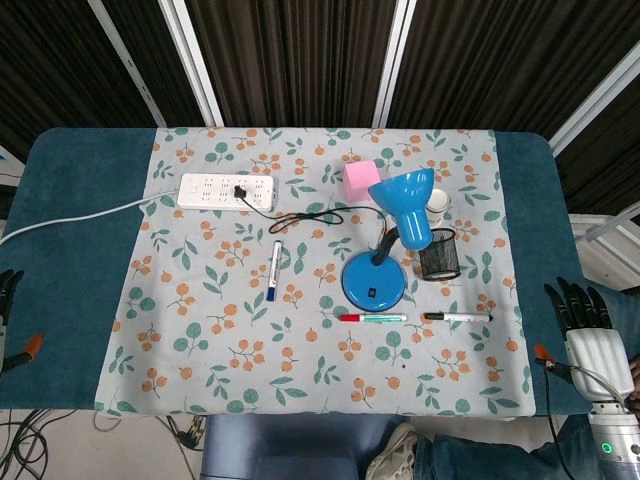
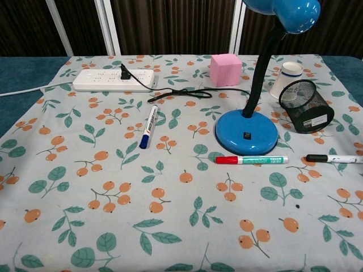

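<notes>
Looking down from the head view, we see our right hand (image 1: 585, 318) at the right edge of the bench (image 1: 70, 230), off the flowered cloth (image 1: 200, 350), its dark fingers (image 1: 572, 298) spread apart and holding nothing; our left hand (image 1: 8, 292) shows only as a sliver at the left border, so we cannot tell whether it is spread or curled; the chest view shows neither hand; nearest our right hand lies the black-capped marker (image 1: 457, 317) (image 2: 334, 159), flat on the cloth and apart from the fingers; just to its left, in line with it, lies the red-capped marker (image 1: 372, 318) (image 2: 251, 160), right in front of the round base of the blue desk lamp (image 1: 373, 279) (image 2: 247, 131); the lamp's shade tilts toward the right rear, above a black mesh pen cup (image 1: 439, 254) (image 2: 306, 106) lying on its side beside the base; behind the cup stands a white paper cup (image 1: 437, 206) (image 2: 285, 79); a pink cube (image 1: 361, 177) (image 2: 226, 69) sits at the rear; a blue-capped marker (image 1: 274, 270) (image 2: 147, 126) lies left of the lamp; a white power strip (image 1: 226, 190) (image 2: 113, 80) lies at the rear left, with a black cord (image 1: 310, 215) (image 2: 187, 94) plugged into it and running toward the lamp.
</notes>
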`<action>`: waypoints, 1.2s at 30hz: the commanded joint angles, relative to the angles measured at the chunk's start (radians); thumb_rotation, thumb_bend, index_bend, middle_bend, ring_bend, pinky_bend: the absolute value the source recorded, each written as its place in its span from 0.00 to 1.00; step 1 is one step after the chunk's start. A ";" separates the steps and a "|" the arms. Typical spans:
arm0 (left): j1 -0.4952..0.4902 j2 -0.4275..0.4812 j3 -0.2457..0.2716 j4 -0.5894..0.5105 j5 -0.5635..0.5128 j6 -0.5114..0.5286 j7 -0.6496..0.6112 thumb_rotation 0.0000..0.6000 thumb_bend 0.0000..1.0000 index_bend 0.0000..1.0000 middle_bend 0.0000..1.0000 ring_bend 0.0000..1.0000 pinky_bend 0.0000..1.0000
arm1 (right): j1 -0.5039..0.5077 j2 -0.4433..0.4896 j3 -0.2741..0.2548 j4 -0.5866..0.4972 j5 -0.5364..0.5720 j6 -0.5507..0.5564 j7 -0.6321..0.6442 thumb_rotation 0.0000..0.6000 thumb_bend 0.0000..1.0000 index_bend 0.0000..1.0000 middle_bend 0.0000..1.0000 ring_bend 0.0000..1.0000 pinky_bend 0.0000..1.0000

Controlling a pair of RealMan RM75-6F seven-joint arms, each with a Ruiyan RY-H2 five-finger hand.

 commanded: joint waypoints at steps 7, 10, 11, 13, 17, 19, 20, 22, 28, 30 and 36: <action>0.003 0.002 0.000 -0.002 0.001 0.003 -0.001 1.00 0.28 0.04 0.04 0.00 0.08 | -0.004 0.003 0.003 -0.007 -0.007 -0.006 -0.001 1.00 0.31 0.03 0.01 0.04 0.00; 0.005 0.003 -0.001 -0.003 0.001 0.007 -0.004 1.00 0.28 0.04 0.04 0.00 0.08 | -0.005 0.002 0.004 -0.008 -0.009 -0.008 -0.001 1.00 0.31 0.03 0.01 0.04 0.00; 0.005 0.004 -0.002 -0.003 0.000 0.008 -0.005 1.00 0.28 0.04 0.04 0.00 0.08 | -0.005 0.002 0.005 -0.009 -0.009 -0.009 0.000 1.00 0.31 0.03 0.01 0.04 0.00; 0.005 0.005 -0.003 -0.002 -0.002 0.007 -0.007 1.00 0.28 0.04 0.04 0.00 0.08 | -0.006 0.003 0.006 -0.011 -0.009 -0.011 0.002 1.00 0.31 0.03 0.01 0.04 0.00; 0.005 0.007 -0.003 -0.003 -0.006 0.004 -0.008 1.00 0.28 0.04 0.04 0.00 0.08 | -0.007 0.004 0.006 -0.013 -0.011 -0.017 0.002 1.00 0.31 0.03 0.01 0.04 0.00; 0.006 0.008 -0.004 -0.004 -0.004 0.005 -0.009 1.00 0.28 0.04 0.04 0.00 0.08 | -0.007 0.004 0.006 -0.014 -0.013 -0.019 0.002 1.00 0.31 0.03 0.01 0.04 0.00; 0.006 0.008 -0.004 -0.003 -0.001 0.007 -0.010 1.00 0.28 0.04 0.04 0.00 0.08 | -0.007 0.004 0.006 -0.014 -0.013 -0.020 0.002 1.00 0.31 0.03 0.01 0.04 0.00; 0.006 0.006 -0.005 0.001 0.005 0.011 -0.012 1.00 0.28 0.04 0.04 0.00 0.08 | -0.007 0.003 0.006 -0.012 -0.013 -0.024 -0.001 1.00 0.31 0.03 0.01 0.04 0.00; 0.005 0.003 -0.004 0.007 0.004 0.008 -0.011 1.00 0.28 0.04 0.04 0.00 0.08 | -0.005 0.001 0.004 -0.013 -0.015 -0.040 0.003 1.00 0.31 0.03 0.01 0.04 0.00; 0.004 0.002 -0.005 0.007 0.003 0.007 -0.011 1.00 0.28 0.04 0.04 0.00 0.08 | -0.005 0.002 0.002 -0.017 -0.018 -0.045 0.006 1.00 0.31 0.03 0.01 0.04 0.00; 0.002 0.000 -0.011 0.012 -0.015 0.000 -0.010 1.00 0.28 0.04 0.04 0.00 0.08 | 0.007 0.028 -0.024 -0.070 -0.030 -0.102 0.041 1.00 0.31 0.03 0.06 0.10 0.06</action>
